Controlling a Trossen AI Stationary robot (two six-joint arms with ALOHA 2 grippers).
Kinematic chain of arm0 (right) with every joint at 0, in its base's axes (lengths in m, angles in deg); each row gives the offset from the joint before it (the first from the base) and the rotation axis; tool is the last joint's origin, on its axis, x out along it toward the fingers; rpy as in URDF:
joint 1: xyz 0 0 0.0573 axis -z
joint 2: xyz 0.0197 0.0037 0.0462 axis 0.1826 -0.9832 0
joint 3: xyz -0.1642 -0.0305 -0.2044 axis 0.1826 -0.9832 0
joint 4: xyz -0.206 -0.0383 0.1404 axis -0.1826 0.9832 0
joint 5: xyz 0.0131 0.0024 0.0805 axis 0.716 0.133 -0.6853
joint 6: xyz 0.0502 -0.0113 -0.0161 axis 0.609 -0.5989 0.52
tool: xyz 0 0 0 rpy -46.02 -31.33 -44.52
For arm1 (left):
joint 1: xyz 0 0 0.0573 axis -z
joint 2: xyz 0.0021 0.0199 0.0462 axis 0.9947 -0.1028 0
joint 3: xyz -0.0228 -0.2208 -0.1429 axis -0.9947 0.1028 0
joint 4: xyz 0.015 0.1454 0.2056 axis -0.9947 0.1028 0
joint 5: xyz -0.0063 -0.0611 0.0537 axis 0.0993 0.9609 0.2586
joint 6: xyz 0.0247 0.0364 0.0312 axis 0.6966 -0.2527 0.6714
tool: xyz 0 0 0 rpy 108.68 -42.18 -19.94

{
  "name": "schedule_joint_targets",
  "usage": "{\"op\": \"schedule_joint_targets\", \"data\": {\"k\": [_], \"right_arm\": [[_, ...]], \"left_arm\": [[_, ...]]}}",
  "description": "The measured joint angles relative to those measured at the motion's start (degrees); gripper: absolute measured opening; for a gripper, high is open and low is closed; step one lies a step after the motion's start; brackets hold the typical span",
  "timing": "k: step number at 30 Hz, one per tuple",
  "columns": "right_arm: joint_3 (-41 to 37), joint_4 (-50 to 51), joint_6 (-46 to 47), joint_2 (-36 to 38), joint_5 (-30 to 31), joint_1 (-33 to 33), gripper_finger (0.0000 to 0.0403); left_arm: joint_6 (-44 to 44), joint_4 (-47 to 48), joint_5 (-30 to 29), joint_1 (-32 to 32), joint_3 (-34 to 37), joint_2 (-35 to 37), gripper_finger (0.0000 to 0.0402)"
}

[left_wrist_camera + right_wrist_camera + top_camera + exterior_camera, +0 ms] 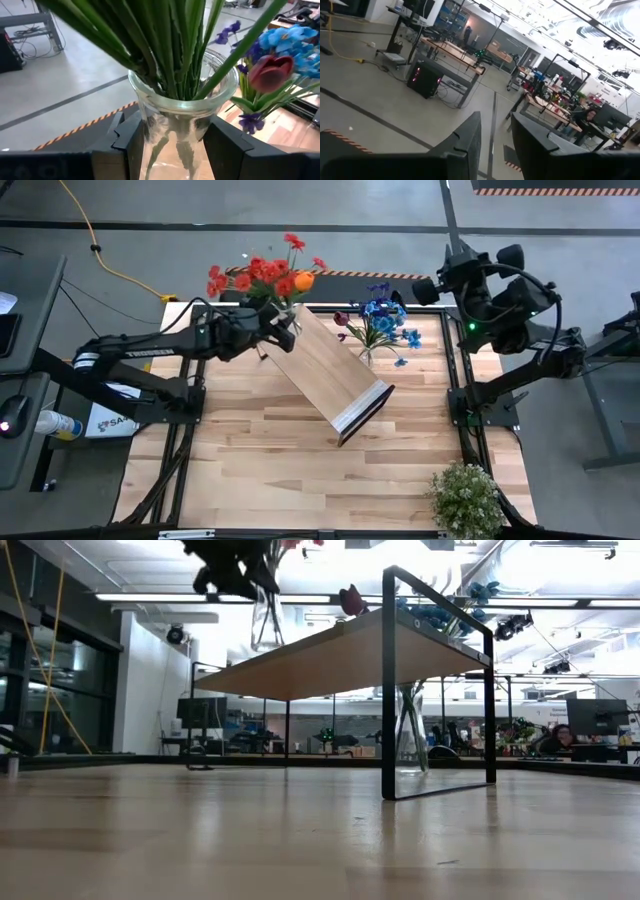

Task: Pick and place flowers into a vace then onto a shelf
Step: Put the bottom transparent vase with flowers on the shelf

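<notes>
At the table's near edge, around 5 o'clock, a bushy pale-green potted plant stands alone. At the middle lies the large rectangular light-wood board shelf with a dark frame and one white end edge, running slantwise from 11 o'clock down toward 4 o'clock; from table height its board is raised on thin dark legs. Just past the shelf's far end, at 11 o'clock, the left gripper is clamped on a clear round glass vase, its dark fingers pressed against the glass on both sides. From that vase rise the flowers with long green stems and red and orange blooms, spreading beyond the table's far edge. At 1 o'clock, just beside the shelf, a second clear glass vase stands on the table with blue, purple and dark maroon flowers. The right gripper waits off the far right corner, lifted, its fingers a narrow gap apart and holding nothing.
</notes>
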Motion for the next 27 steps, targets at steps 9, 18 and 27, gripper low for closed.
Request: {"op": "schedule_joint_targets", "data": {"k": [9,18,27], "right_arm": [[0.0,3.7,1.8,0.1,0.4,0.2,0.0099],[0.0,6.1,4.7,0.2,0.4,0.2,0.0099],[0.0,6.8,4.7,0.2,0.5,0.2,0.0099]], "left_arm": [[-0.2,-8.1,1.9,-1.8,7.7,0.0,0.0202],[0.5,-7.8,3.9,-1.7,8.0,-0.3,0.0202],[1.3,-7.7,4.2,-1.7,7.9,-3.4,0.0202]]}}
